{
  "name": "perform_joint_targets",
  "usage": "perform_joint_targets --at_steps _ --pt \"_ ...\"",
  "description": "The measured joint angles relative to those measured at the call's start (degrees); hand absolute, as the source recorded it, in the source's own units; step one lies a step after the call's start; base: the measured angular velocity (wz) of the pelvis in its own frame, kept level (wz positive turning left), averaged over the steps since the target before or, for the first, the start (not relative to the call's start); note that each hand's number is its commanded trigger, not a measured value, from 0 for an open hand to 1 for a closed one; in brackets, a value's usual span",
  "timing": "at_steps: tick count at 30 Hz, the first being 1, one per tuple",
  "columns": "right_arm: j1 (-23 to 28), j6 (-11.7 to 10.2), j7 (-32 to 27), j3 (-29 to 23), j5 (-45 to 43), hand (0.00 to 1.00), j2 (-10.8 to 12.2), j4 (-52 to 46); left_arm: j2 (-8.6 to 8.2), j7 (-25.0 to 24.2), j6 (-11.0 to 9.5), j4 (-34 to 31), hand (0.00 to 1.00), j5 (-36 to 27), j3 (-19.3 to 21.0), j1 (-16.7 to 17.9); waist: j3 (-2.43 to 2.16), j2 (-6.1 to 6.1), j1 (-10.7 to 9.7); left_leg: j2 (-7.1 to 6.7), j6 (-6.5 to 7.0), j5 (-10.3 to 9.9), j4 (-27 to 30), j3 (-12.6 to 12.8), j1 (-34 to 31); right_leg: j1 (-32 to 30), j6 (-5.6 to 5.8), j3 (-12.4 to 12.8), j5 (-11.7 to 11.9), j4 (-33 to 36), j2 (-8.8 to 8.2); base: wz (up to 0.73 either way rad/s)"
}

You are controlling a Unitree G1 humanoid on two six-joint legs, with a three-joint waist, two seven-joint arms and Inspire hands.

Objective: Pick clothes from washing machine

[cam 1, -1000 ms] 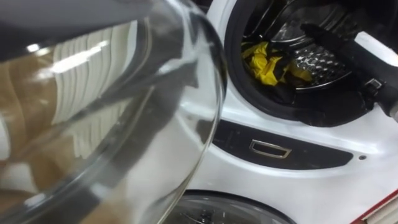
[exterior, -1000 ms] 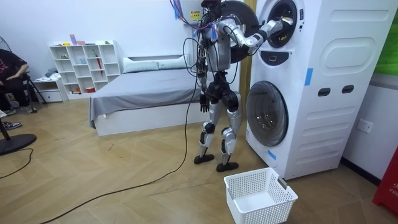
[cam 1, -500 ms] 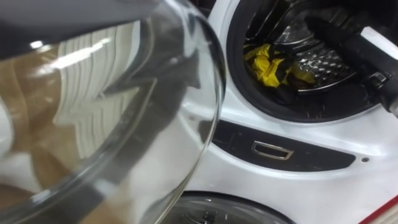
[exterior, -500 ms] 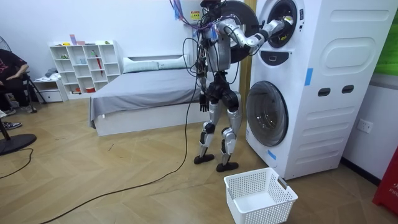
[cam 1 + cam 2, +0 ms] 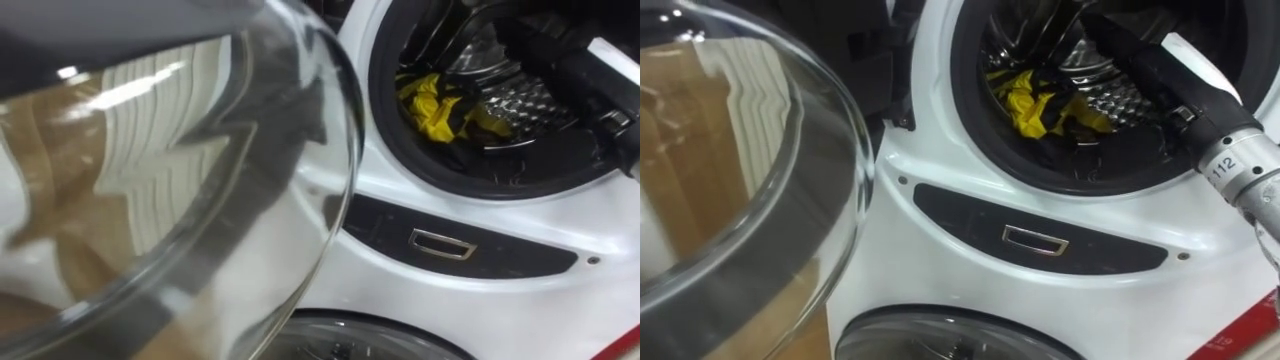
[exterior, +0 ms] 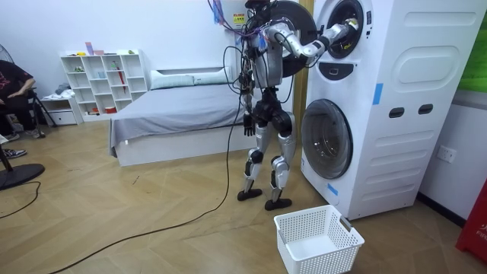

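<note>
Washing machine drum point(image 5: 1112, 100), yellow clothes point(image 5: 1025, 102) inside

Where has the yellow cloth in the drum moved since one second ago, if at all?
No, it has not moved. The yellow cloth keeps its place against the door seal; only the camera shifted slightly.

I see a white washing machine point(image 6: 396, 99) with a dark grey panel point(image 5: 470, 248) under its upper opening. Its drum point(image 5: 510, 100) is silver, dimpled all over, and the cloth point(image 5: 430, 108) inside is bright yellow. The basket point(image 6: 318, 237) is white lattice, the floor point(image 6: 114, 221) tan herringbone wood.
</note>
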Motion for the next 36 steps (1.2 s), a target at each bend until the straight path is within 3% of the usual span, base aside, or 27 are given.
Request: perform_joint_targets --at_steps 5,12,19,21,25,28,36 --pt "0.00 0.02 -0.59 0.17 0.13 0.00 0.00 0.51 0.02 0.00 0.09 -0.01 0.00 -0.10 -0.11 0.26 0.07 -0.07 0.16 0.01 -0.01 0.01 0.40 -0.06 0.20 0.24 0.02 -0.03 -0.20 0.05 0.00 0.02" --pt "-0.06 -0.91 -1.83 0.20 0.63 0.00 -0.01 3.02 0.05 0.03 0.09 0.02 0.00 -0.07 -0.11 0.49 0.50 -1.07 0.98 -0.06 0.00 0.01 0.42 -0.05 0.19 0.26 0.08 0.20 -0.44 -0.01 -0.01 0.00" --pt "-2.05 -1.34 -3.06 0.37 3.05 0.00 0.01 7.29 0.01 0.01 0.40 -0.06 0.00 -0.09 -0.59 0.39 0.50 -1.09 1.63 -0.01 -0.02 -0.03 0.01 -0.76 0.10 0.50 0.10 -0.91 -0.44 -0.05 -0.22 0.05" --pt "-2.41 -2.34 -4.20 0.95 3.29 0.00 0.04 9.07 0.00 0.01 0.71 -0.06 0.00 -0.08 -1.14 0.34 0.50 -1.09 1.91 0.01 -0.05 -0.05 0.04 -1.27 0.24 0.79 0.08 -1.33 -0.45 -0.12 -0.26 0.09" --pt "-5.62 -2.99 -5.35 3.32 3.57 0.00 0.04 15.89 0.00 0.09 0.83 -0.02 0.00 -0.04 -1.37 -0.42 0.59 -1.24 3.13 -0.02 -0.05 -0.04 0.05 -1.27 0.35 0.86 0.05 -1.37 -0.43 -0.11 -0.30 0.00" --pt "-10.70 -2.08 -5.92 6.18 4.51 0.00 0.04 24.49 0.04 0.11 1.18 0.01 0.00 -0.06 -1.50 -0.58 0.61 -1.32 3.43 -0.08 -0.05 -0.04 0.07 -1.97 0.10 0.89 0.09 -2.02 -0.59 -0.07 -0.48 0.11" --pt "-11.78 -2.28 -9.96 7.24 5.11 0.00 0.08 29.31 0.11 -0.46 2.40 -0.08 0.00 -0.05 -1.45 -0.90 0.35 -1.68 3.39 -0.77 0.12 0.01 0.65 -3.54 0.12 1.82 0.41 -3.68 -0.70 -0.04 -1.42 0.10"
